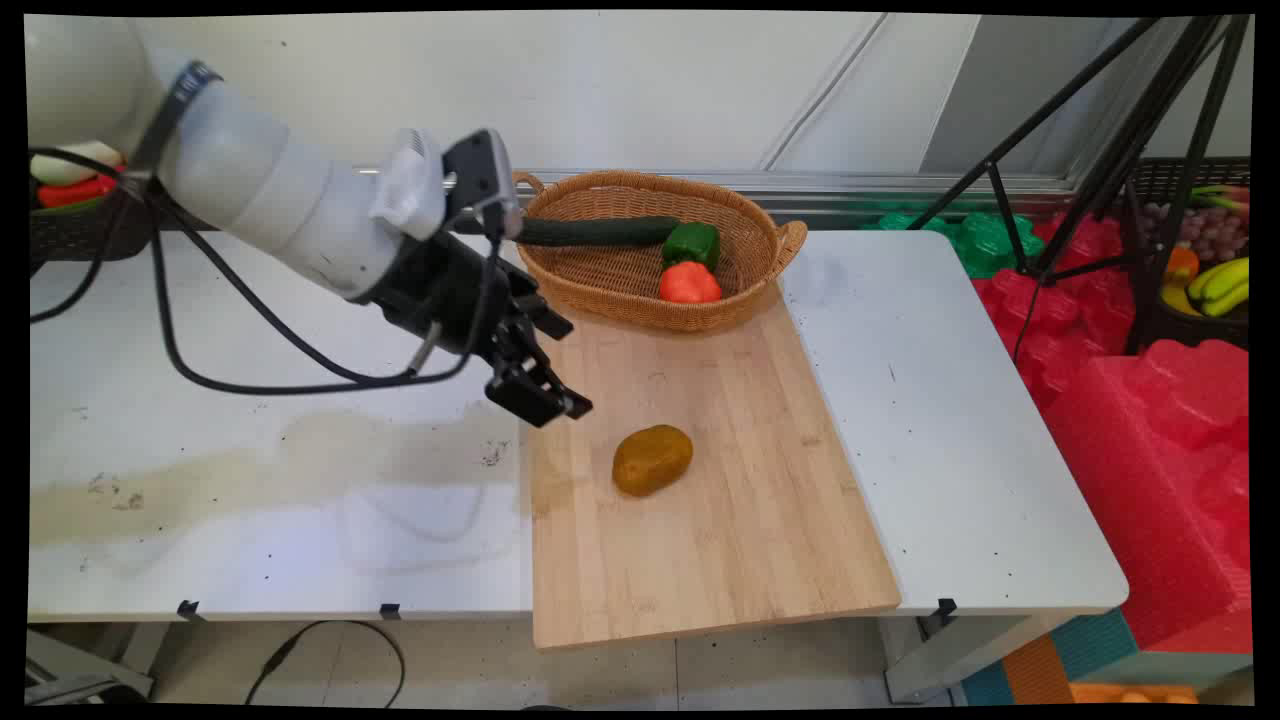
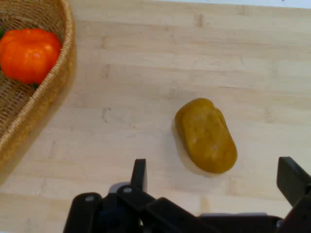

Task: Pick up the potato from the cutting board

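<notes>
Brown potato (image 1: 652,459) lies alone mid-board on the cutting board (image 1: 760,540), clear of the basket (image 1: 740,305) at the counter's (image 1: 960,470) far edge; the gripper (image 1: 545,395) hovers higher up and to its left, fingers (image 2: 139,174) spread wide and empty.

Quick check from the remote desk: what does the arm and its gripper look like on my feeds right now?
A thick white arm of rounded tube segments ends in a black wrist block. The gripper is black, with jointed linkage and two flat fingers. Black cables hang in loops beneath it, and a dark band rings the upper segment.
</notes>
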Tool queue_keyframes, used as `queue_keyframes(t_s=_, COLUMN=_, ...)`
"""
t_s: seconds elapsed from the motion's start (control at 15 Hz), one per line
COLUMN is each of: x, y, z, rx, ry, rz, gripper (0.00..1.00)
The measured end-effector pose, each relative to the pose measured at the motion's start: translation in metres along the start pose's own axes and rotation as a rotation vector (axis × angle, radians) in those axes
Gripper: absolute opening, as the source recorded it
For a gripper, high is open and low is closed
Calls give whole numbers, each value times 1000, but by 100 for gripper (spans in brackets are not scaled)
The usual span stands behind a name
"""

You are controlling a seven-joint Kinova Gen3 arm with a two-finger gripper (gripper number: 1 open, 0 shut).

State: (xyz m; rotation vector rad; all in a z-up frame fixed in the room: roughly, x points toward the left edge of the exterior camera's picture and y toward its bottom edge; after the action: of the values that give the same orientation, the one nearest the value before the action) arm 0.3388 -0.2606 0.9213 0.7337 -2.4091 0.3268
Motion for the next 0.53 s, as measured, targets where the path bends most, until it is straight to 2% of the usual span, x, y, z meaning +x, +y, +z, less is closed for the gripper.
queue_keyframes(t_s=0.27, x=6, y=6, z=22, rx=-4, ry=-12, rz=0, gripper=100)
queue_keyframes(t_s=0.53, x=18, y=9, z=59, rx=-2, ry=-40, rz=-7, gripper=100)
